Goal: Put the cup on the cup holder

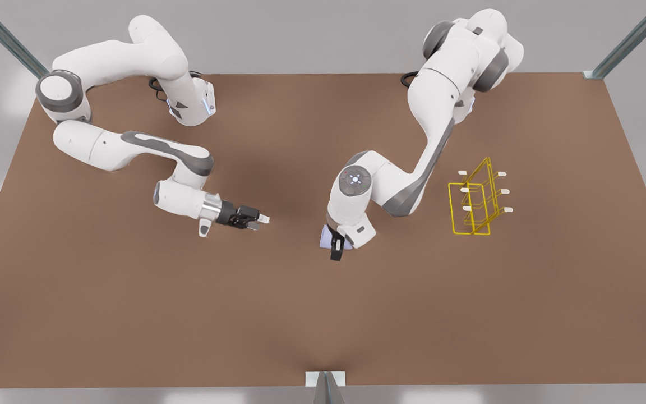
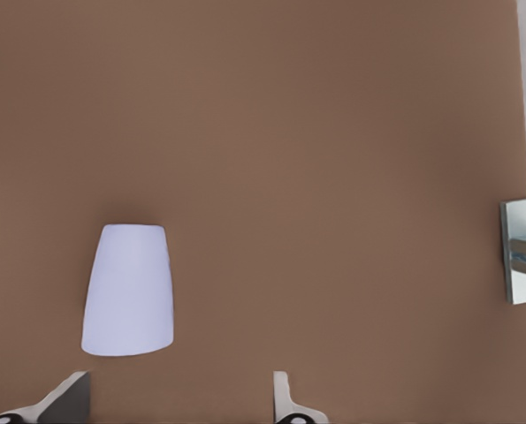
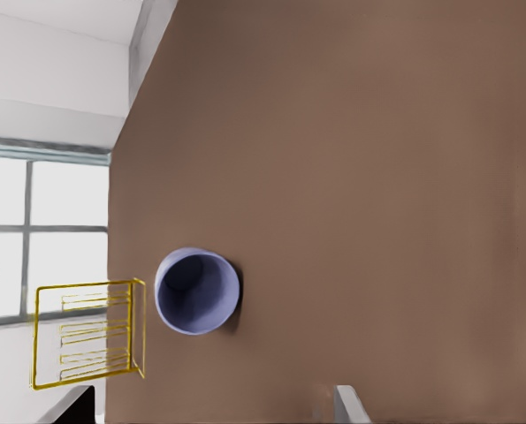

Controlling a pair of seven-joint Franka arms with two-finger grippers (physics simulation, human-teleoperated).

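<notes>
- You have one brown table, plain matte top, with a pale bracket at the middle of its near edge.
- The cup lies on its side on the table, near the middle; the left wrist view shows its tapered profile flat on the surface.
- The cup holder stands upright on the table towards the front view's right, well apart from the cup.

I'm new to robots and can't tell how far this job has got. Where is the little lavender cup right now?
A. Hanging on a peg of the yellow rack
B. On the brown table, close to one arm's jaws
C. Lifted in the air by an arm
B: the cup rests on the table, just ahead of the left gripper, whose open jaws are not around it. The right gripper waits apart, and the cup holder bears nothing.
</notes>
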